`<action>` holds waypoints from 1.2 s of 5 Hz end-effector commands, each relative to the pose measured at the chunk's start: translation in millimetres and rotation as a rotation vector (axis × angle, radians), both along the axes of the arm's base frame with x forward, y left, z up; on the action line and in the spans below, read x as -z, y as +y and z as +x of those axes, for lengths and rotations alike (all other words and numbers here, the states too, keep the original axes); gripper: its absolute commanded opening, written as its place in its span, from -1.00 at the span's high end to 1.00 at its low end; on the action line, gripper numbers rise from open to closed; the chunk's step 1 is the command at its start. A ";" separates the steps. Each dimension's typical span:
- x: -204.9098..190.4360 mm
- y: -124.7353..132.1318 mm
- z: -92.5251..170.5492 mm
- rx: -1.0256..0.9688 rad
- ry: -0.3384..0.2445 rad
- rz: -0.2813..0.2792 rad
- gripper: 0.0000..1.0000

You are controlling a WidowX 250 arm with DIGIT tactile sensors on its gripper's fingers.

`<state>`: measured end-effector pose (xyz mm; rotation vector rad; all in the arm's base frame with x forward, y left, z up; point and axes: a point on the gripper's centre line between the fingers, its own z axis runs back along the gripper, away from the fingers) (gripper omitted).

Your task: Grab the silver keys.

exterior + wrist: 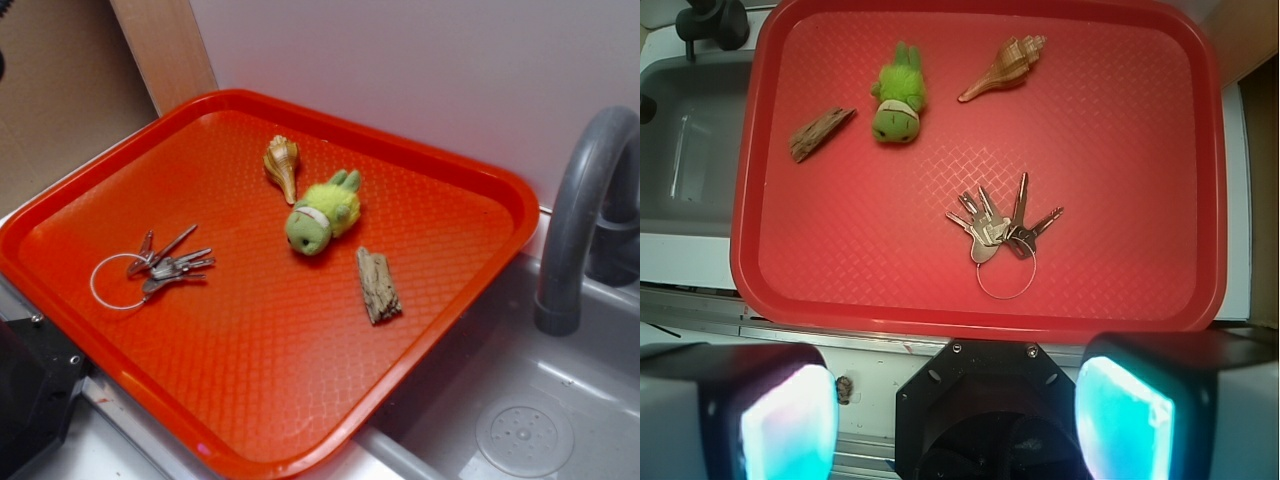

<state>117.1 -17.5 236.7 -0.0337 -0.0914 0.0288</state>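
The silver keys (170, 266) lie fanned out on a thin wire ring near the left side of the red tray (300, 360). In the wrist view the silver keys (998, 230) sit in the near middle of the tray (840, 230), with the ring towards me. My gripper (955, 412) hovers high above the tray's near edge, short of the keys. It is open, the two fingers (785, 420) standing wide apart with nothing between them. The exterior view does not show the gripper.
On the tray also lie a green plush toy (322, 215), a seashell (283, 165) and a piece of wood (379, 285). A grey sink (520, 400) with a curved faucet (580, 200) lies to the right. A black mount (30, 395) stands by the tray's left corner.
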 end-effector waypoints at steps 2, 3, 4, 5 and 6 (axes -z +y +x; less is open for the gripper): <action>50.0 28.3 21.7 -0.085 -0.051 0.007 -1.00; 100.5 47.5 34.1 -0.100 -0.030 0.007 -1.00; 132.5 51.8 45.5 -0.090 0.016 0.010 -1.00; 136.1 45.6 34.1 -0.070 0.052 0.024 -1.00; 148.6 51.1 20.3 -0.065 0.071 0.034 -1.00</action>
